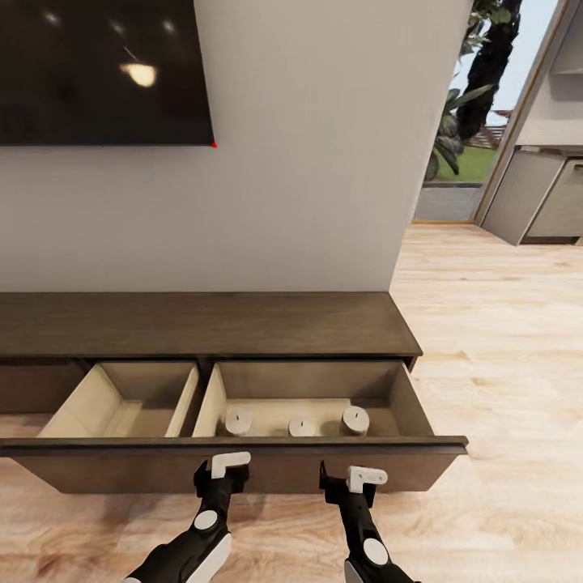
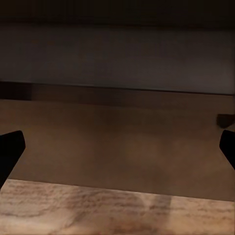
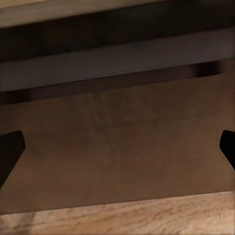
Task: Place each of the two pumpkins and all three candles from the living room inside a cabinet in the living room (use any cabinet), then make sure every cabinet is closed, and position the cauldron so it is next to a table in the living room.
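Note:
The cabinet (image 1: 202,324) is a long low dark brown unit against the wall, with its wide drawer pulled out toward me. Three candles (image 1: 238,420) (image 1: 302,426) (image 1: 355,419) stand upright in the drawer's right compartment. The left gripper (image 1: 223,470) and the right gripper (image 1: 356,479) both hang open just in front of the drawer front (image 1: 267,468), holding nothing. In each wrist view the dark fingertips (image 2: 10,152) (image 3: 10,149) sit far apart, facing the brown drawer panel (image 2: 122,137) (image 3: 122,142). The pumpkins, the cauldron and the table are out of view.
The drawer's left compartment (image 1: 129,401) shows bare beige walls. A dark TV screen (image 1: 97,73) hangs on the wall above. Light wooden floor (image 1: 502,389) stretches to the right toward a doorway with plants and grey kitchen units (image 1: 534,194).

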Controlling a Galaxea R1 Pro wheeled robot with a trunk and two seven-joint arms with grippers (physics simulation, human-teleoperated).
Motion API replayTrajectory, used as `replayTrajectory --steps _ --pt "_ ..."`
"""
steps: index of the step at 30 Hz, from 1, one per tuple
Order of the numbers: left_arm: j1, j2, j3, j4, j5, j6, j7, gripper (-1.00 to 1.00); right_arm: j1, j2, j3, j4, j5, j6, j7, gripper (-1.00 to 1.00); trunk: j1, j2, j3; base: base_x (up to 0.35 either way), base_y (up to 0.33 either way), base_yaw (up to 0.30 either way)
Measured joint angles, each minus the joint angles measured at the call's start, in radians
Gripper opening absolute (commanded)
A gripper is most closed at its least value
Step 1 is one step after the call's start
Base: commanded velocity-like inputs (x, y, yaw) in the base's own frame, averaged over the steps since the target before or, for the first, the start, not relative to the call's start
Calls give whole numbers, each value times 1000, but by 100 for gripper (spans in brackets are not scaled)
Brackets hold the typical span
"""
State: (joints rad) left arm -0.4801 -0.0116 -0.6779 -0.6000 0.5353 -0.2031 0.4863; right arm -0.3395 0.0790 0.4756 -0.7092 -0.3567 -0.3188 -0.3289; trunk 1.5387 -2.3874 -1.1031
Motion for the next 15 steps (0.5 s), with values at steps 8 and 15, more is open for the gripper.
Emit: replayTrajectory --steps 8,15 --pt "0 0 0 0 2 0 0 100 0 0 0 0 0 0 0 100 0 0 0 86 0 0" --pt "0 0 0 0 2 0 0 100 0 0 0 0 0 0 0 100 0 0 0 192 0 0"
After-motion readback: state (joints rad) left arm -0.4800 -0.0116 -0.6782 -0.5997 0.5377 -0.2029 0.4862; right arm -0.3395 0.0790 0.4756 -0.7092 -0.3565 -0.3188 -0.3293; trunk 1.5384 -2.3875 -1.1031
